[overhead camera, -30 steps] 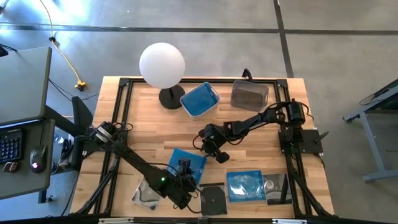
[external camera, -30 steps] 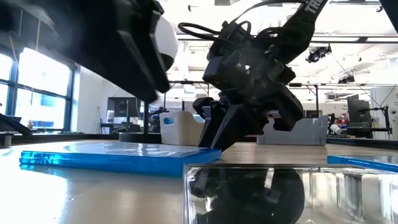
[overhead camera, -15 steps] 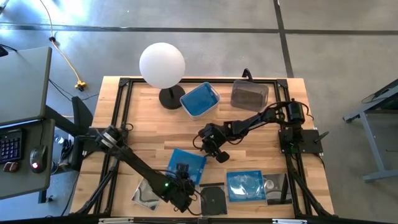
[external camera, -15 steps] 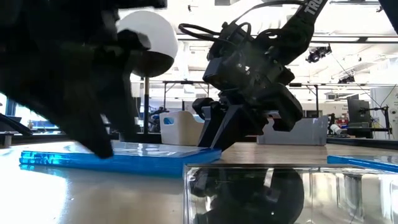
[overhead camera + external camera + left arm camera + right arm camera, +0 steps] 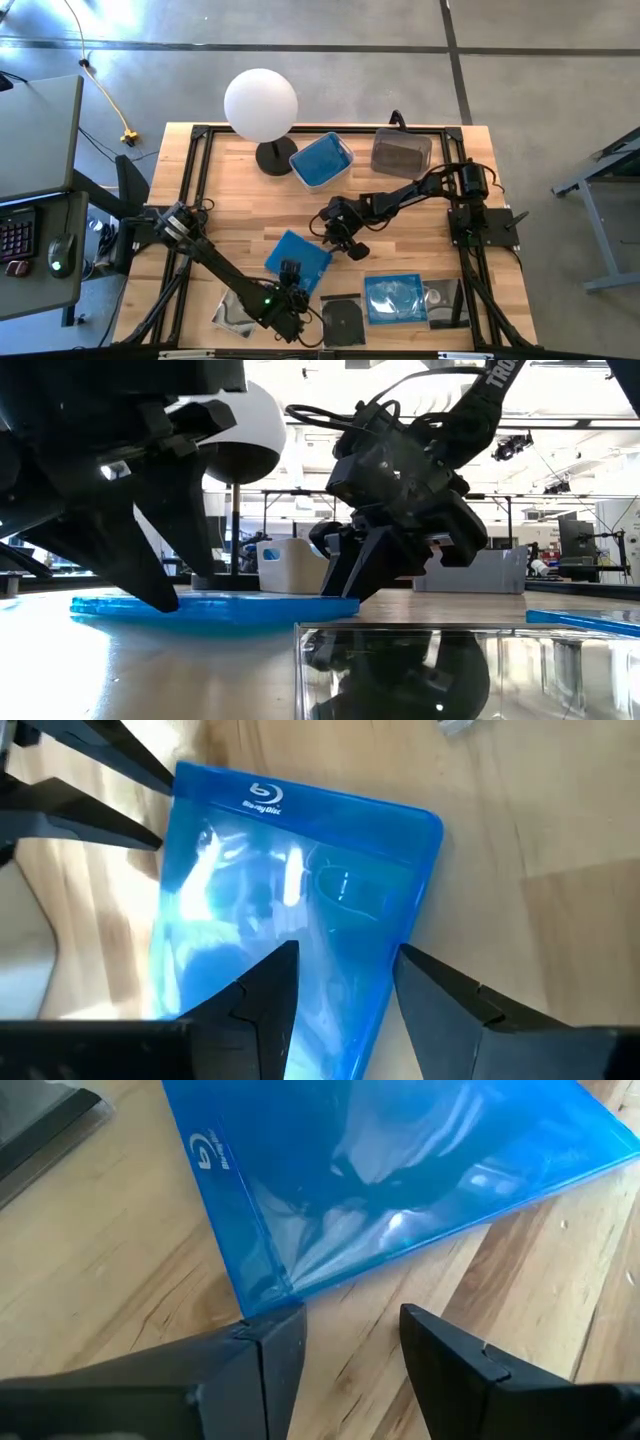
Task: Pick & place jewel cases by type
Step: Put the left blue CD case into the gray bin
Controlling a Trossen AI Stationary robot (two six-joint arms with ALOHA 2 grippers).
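A translucent blue jewel case (image 5: 298, 254) lies flat on the wood table in the middle near area. It also shows in the low view (image 5: 230, 607), the left wrist view (image 5: 290, 890) and the right wrist view (image 5: 400, 1170). My left gripper (image 5: 290, 274) is open at the case's near side, one finger over the case and one beyond its side edge. My right gripper (image 5: 336, 236) is open, low at the case's right corner. Another blue case (image 5: 395, 298) and clear cases (image 5: 344, 322) (image 5: 236, 312) lie along the near edge. My left gripper comes from above, pointing down. One fingertip (image 5: 160, 598) stands on the blue case's top face near its side edge (image 5: 385, 1020); the other finger (image 5: 440, 995) is over bare wood beside that edge. The case lies flat on the table. My right gripper slants down from the table's right side. One fingertip (image 5: 272, 1328) stands at the blue case's corner (image 5: 258, 1295); the other (image 5: 430, 1330) is over bare wood. Whether the finger touches the corner, I cannot tell. The case lies flat.
A white tub with blue inside (image 5: 322, 160) and a clear grey tub (image 5: 400, 152) stand at the far edge, beside a white globe lamp (image 5: 260, 104). A clear case (image 5: 460, 670) lies close in front of the low camera. Bare wood lies between the tubs and the cases.
My left gripper has come down onto the blue case and gone a little to the left. The case has turned about flat on the table, its left end swinging in toward the middle. My right gripper has stayed at the case's corner.
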